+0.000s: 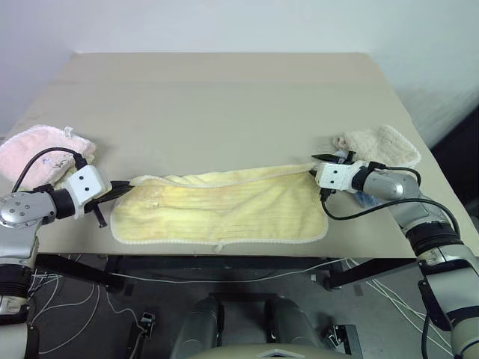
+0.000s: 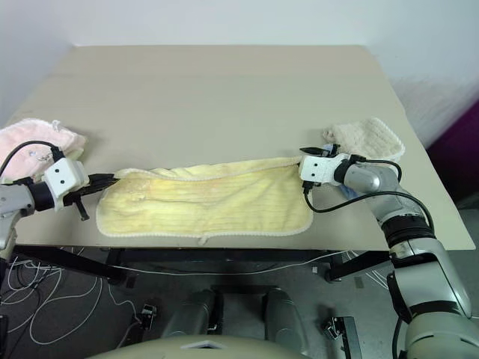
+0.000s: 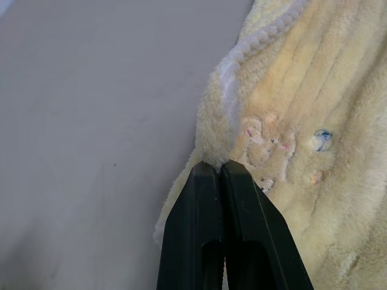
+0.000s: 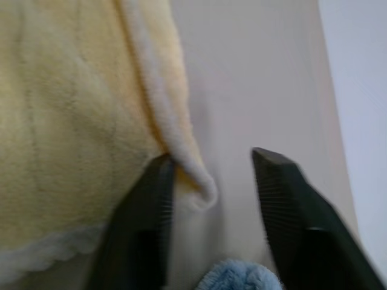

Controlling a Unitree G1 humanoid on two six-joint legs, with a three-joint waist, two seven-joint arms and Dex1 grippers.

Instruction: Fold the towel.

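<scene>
The pale yellow towel (image 1: pixel 224 209) lies spread out along the table's front edge, with its far long edge running between my two grippers. My left gripper (image 1: pixel 126 188) is shut on the towel's far left corner (image 3: pixel 219 158), its fingers (image 3: pixel 242 205) pressed together. At the far right corner is my right gripper (image 1: pixel 317 164). In the right wrist view this gripper (image 4: pixel 211 162) is open, and the corner's whitish edging (image 4: pixel 196 181) sits between its fingers, against one of them.
A pink fluffy towel (image 1: pixel 41 153) lies at the table's left edge behind my left arm. A beige folded towel (image 1: pixel 382 146) lies at the right edge behind my right gripper. The tan table (image 1: pixel 224 97) stretches away behind the towel. Something small and blue (image 4: pixel 233 275) shows below the right fingers.
</scene>
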